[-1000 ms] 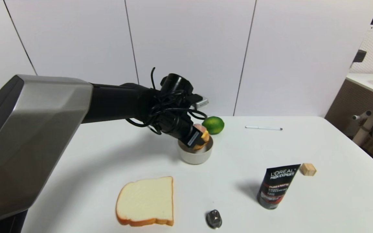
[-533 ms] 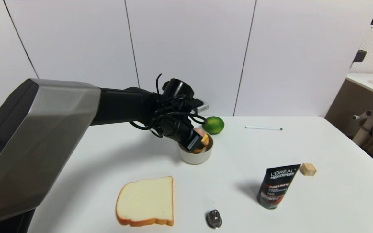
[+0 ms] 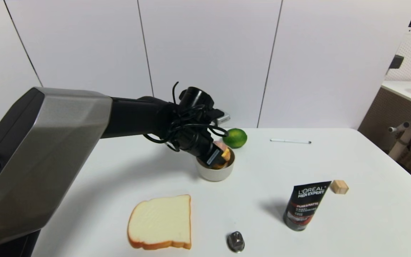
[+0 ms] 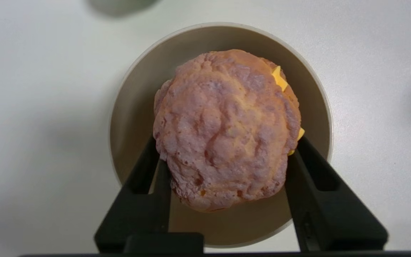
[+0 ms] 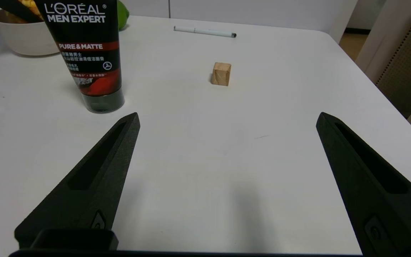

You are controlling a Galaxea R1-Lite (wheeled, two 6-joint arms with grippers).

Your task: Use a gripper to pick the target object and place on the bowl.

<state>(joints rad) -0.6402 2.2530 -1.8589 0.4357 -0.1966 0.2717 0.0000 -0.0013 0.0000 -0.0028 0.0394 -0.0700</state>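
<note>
The left gripper (image 4: 223, 171) is found opening to release the bun (image 4: 227, 128), one finger at each side, with the bun inside the rim of the grey-beige bowl (image 4: 130, 89); whether it touches the bowl floor cannot be told. In the head view the bowl (image 3: 215, 173) stands at the lime's (image 3: 235, 137) 7 o'clock, close by. The placing step is judged nearly complete. The fingers should be opened further, slowly and evenly so the bun settles centred, then withdrawn straight up, clear of the rim. The right gripper (image 5: 227, 121) is parked, fingers wide apart, above bare table (image 5: 198, 160).
</note>
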